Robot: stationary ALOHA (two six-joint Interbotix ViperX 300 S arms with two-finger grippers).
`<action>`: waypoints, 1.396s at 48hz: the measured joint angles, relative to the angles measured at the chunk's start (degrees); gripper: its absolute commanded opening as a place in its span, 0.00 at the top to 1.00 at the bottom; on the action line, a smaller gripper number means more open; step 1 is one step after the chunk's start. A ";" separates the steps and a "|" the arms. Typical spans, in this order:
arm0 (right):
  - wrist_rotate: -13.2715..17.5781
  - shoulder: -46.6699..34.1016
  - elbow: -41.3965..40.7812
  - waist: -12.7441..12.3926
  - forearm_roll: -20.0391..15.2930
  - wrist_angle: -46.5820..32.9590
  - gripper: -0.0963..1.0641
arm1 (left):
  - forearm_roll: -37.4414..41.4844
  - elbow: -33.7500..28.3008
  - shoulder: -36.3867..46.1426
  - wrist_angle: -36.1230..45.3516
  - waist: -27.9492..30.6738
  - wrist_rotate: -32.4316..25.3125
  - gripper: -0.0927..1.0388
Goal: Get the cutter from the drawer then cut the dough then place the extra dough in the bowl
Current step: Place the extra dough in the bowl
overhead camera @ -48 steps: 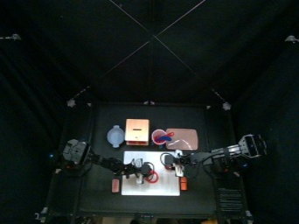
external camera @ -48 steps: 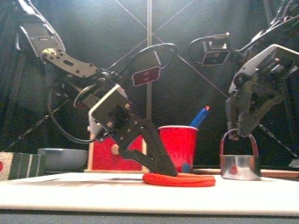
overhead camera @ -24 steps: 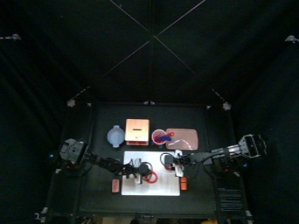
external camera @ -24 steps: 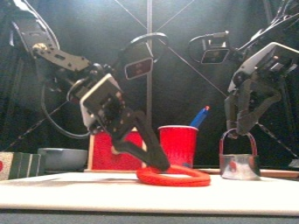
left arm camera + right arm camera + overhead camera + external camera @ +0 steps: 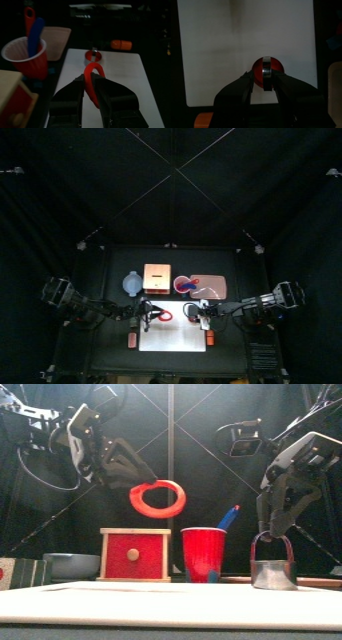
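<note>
Done cutting; right pincer open around cutter (image 5: 274, 572) handle lower right. Holding ring (image 5: 150, 509) aloft in closed left pincer (image 5: 135, 484), yet to reach bowl (image 5: 70, 564)

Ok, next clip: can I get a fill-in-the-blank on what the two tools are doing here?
The left tool holds the red dough ring up in the ____.
The right tool is open around the cutter's wire ____.
The cutter stands on the white board with a disc of ____ inside it.
Missing words: air; handle; dough.
</note>
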State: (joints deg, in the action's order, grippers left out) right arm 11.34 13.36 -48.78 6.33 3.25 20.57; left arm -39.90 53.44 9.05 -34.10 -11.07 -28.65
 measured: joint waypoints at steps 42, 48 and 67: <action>0.09 -0.09 0.00 0.00 -0.35 0.00 0.29 | -2.64 27.42 34.80 3.78 28.39 -1.49 0.35; 0.09 -0.44 0.18 0.00 -1.05 0.18 0.29 | -4.66 27.51 32.61 8.00 31.55 -1.49 0.25; 0.00 -0.79 1.85 0.00 -0.88 0.18 0.29 | -6.86 23.12 32.26 8.70 32.70 -1.32 0.12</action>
State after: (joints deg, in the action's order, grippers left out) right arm 11.34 12.57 -46.93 6.33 2.37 20.74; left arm -46.76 76.55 41.31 -25.40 21.62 -29.97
